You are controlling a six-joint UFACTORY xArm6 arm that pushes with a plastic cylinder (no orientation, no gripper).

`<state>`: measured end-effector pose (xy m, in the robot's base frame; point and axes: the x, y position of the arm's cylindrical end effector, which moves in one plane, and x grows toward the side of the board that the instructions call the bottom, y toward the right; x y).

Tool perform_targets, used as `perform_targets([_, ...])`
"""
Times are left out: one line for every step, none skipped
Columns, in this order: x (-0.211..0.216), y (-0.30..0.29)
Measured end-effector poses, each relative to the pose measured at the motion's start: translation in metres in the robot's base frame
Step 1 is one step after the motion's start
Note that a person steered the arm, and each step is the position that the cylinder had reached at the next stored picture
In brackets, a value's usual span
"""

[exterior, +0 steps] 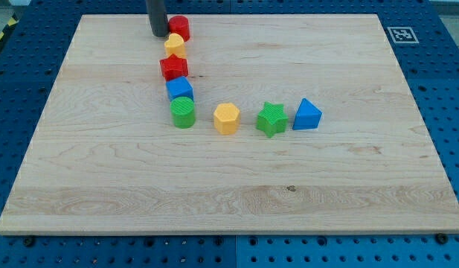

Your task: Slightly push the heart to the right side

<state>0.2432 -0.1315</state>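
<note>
Rod ends in my tip [159, 34], no claw fitted, nothing held; parked at board's [348, 186] top, touching left flank of red cylinder [179, 27] — placed to shove rightward. Below red cylinder, a column: yellow heart [175, 44], red star [173, 67], blue block [179, 89], green cylinder [183, 112]. Rightward row: yellow hexagon [226, 118], green star [271, 119], blue wedge [307, 115], well apart from heart.

Pale wooden board [236, 186]; blue perforated table [445, 82] around it.

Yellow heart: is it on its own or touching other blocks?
Touching, it seems. The yellow heart sits in a column between the red block above and the red star below, no gap visible. My tip stands at its upper left.
</note>
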Motion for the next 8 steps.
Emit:
perform_targets([0.000,0.007])
perform_targets([0.000,-0.004])
perform_targets([0.001,-0.032])
perform_targets([0.015,-0.040])
perform_targets([0.035,-0.040])
perform_targets([0.050,-0.040])
perform_targets([0.052,-0.039])
perform_targets([0.052,-0.033])
